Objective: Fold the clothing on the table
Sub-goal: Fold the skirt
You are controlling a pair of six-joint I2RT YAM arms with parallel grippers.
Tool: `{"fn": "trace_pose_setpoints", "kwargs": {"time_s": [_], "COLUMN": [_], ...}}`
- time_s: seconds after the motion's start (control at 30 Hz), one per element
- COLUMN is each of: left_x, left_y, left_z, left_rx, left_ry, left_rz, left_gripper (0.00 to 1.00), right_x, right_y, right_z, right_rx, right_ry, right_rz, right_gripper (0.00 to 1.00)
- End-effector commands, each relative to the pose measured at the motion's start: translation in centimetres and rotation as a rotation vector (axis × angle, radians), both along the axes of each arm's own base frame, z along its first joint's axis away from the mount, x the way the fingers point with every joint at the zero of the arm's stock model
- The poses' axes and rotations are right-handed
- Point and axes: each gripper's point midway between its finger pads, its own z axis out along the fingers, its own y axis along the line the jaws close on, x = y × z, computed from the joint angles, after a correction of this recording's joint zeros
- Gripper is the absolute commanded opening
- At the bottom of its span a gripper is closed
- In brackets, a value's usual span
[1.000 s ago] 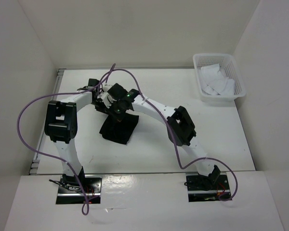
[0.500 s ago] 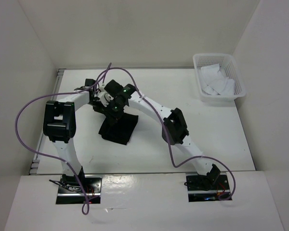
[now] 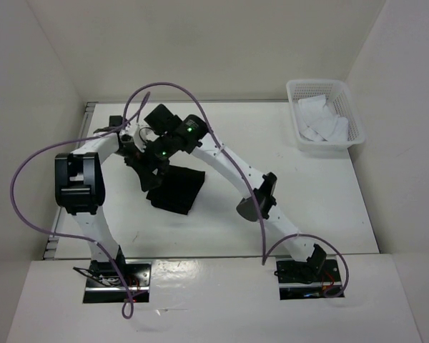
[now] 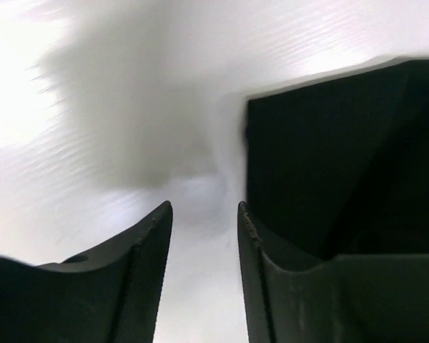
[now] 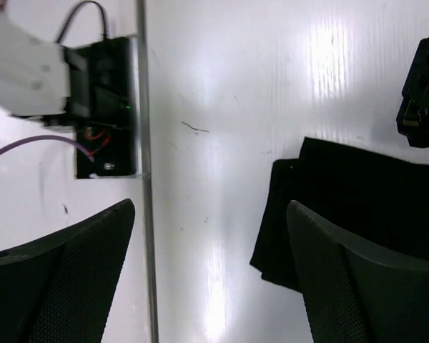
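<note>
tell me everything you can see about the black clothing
The clothing is plain matte black fabric, folded into a layered, roughly rectangular stack with stepped edges at one corner. It lies flat on the white table, left of centre. The left end effector and right end effector hover by it, open, neither gripping it.

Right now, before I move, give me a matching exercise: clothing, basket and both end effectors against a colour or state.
1 clothing
2 basket
3 left end effector
4 right end effector

a wide open, nothing held
b white, far right
c narrow gap, nothing held
d black, centre

Pairs: 1-d, 2-b, 3-c, 4-a
</note>
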Motion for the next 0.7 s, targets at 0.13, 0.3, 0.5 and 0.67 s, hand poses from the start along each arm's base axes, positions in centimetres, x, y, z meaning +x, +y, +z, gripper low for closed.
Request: {"fn": "trace_pose_setpoints", "kwargs": {"time_s": [0.13, 0.3, 0.5, 0.67], "left_x": [-0.2, -2.0, -1.7, -1.1], "left_y": [0.8, -2.9, -3.8, -4.4], "left_z": [11.2, 12.3, 11.9, 11.9], "left_rx": [0.054, 0.079, 0.081, 0.026], "left_ry": [-0.266, -0.327, -0.300, -0.264], "left_rz": [-0.009, -0.102, -0.099, -0.085], "left_gripper": [0.76, 0.95, 0.96, 0.96], "right_x": [-1.0, -0.2, -1.2, -0.9], "right_y": [-4.3, -10.8, -19.3, -25.1], "right_z": [10.6, 5.2, 0.5, -4.2], "right_rx": [0.087, -0.113, -0.265, -0.390], "right_ry": [-0.269, -0.294, -0.429, -0.537], "right_rz": [-0.039, -0.115, -0.163, -0.271], "right_gripper": [0.95, 0.95, 0.98, 0.98]}}
